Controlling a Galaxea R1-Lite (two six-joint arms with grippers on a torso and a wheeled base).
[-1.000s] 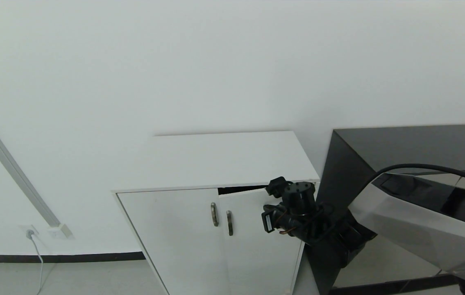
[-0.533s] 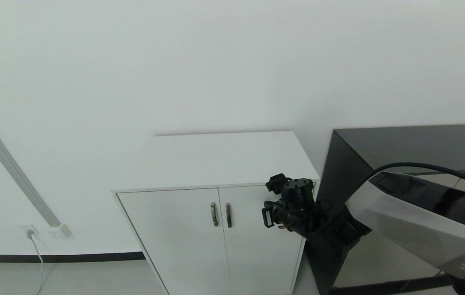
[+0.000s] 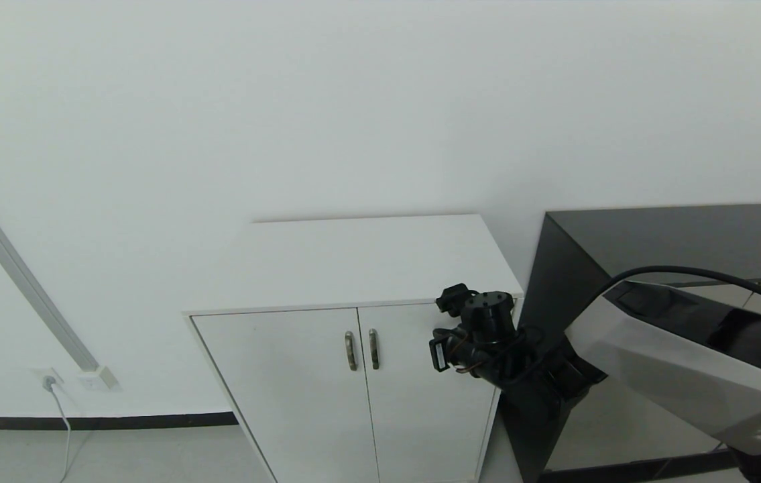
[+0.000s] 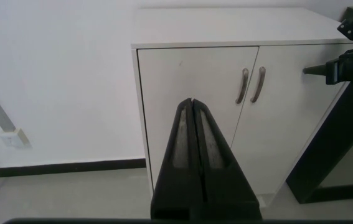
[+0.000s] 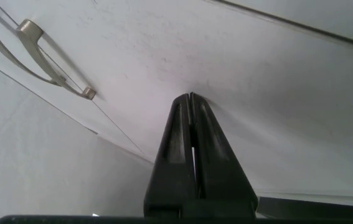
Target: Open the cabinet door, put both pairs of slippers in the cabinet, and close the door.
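Against the right door (image 3: 420, 396), near its upper outer edge, your right gripper (image 5: 192, 96) rests with jaws pressed together.
A second ago that door stood ajar, with a dark gap under the cabinet (image 3: 360, 258) top. Now it sits flush with the left door (image 3: 286, 389), and the two handles (image 3: 362, 349) are side by side. Your left gripper (image 4: 192, 101), jaws also pressed together, hangs well back from the cabinet front. A black counter (image 3: 675, 231) stands just beside the cabinet. On the white wall (image 3: 286, 100) are a slanted grey strip (image 3: 15, 268) and a socket (image 3: 92, 381) with a cord (image 3: 62, 419). Below them is grey floor (image 3: 119, 456).
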